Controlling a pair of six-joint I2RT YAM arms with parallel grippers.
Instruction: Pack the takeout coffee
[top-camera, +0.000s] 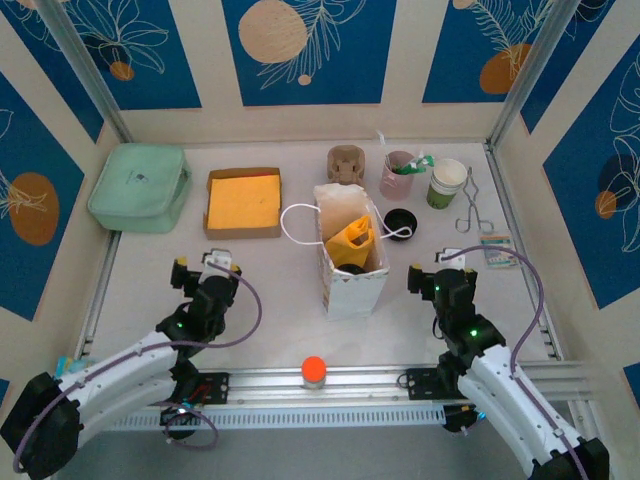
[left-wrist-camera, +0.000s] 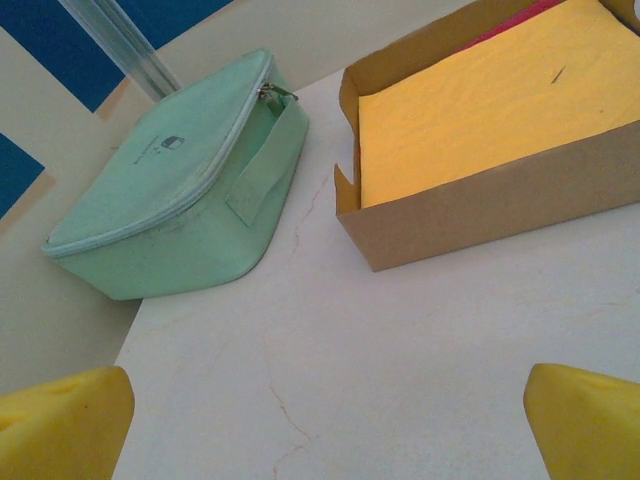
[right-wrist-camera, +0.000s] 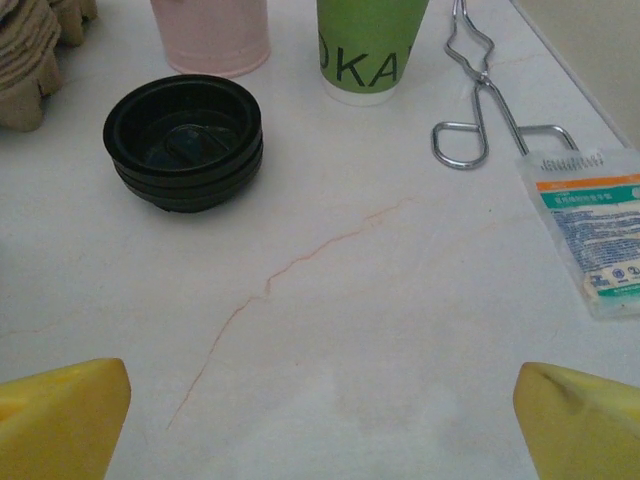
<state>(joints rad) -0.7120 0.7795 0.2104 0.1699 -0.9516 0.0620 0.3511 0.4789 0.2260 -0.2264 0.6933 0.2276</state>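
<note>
Jaws of left tool (top-camera: 201, 265) and right tool (top-camera: 437, 270) wide apart, empty.

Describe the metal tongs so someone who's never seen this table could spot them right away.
Look at the table's far right corner. Just right of the green cup, the tongs lie flat along the right edge, with a white packet nearer the arms. They're the only bare metal wire thing there: scissor-shaped, with loop handles.
</note>
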